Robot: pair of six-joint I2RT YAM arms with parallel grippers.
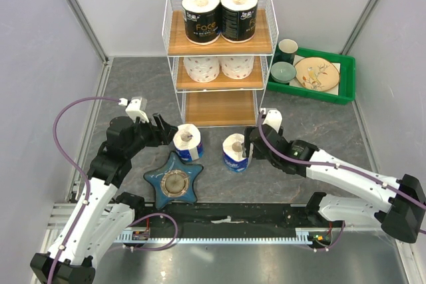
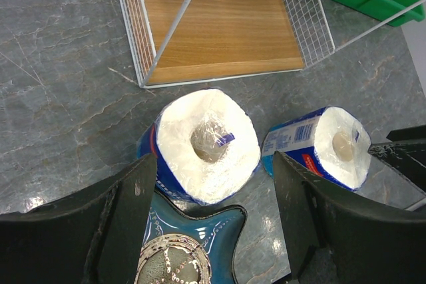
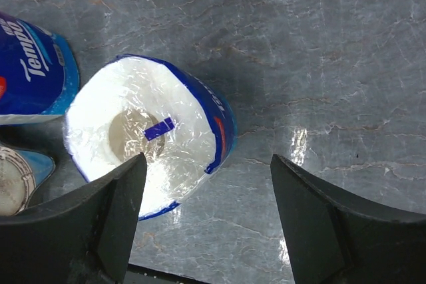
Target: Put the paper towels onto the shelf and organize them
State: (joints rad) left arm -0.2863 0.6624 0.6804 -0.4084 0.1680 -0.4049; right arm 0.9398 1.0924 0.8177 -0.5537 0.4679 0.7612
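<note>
Two blue-white paper towels stand on the table in front of the shelf (image 1: 219, 108), a gripper at each.
The top tier holds two black-wrapped rolls (image 1: 201, 15), the middle tier two white rolls (image 1: 201, 68), and the bottom tier is bare. The left gripper (image 2: 214, 159) spreads wide above the left blue-white roll (image 1: 188, 142), gripping nothing. The right gripper (image 3: 208, 161) gapes wide over the right blue-white roll (image 1: 235, 151). A blue star dish (image 1: 177, 181) lies further out from the shelf.
</note>
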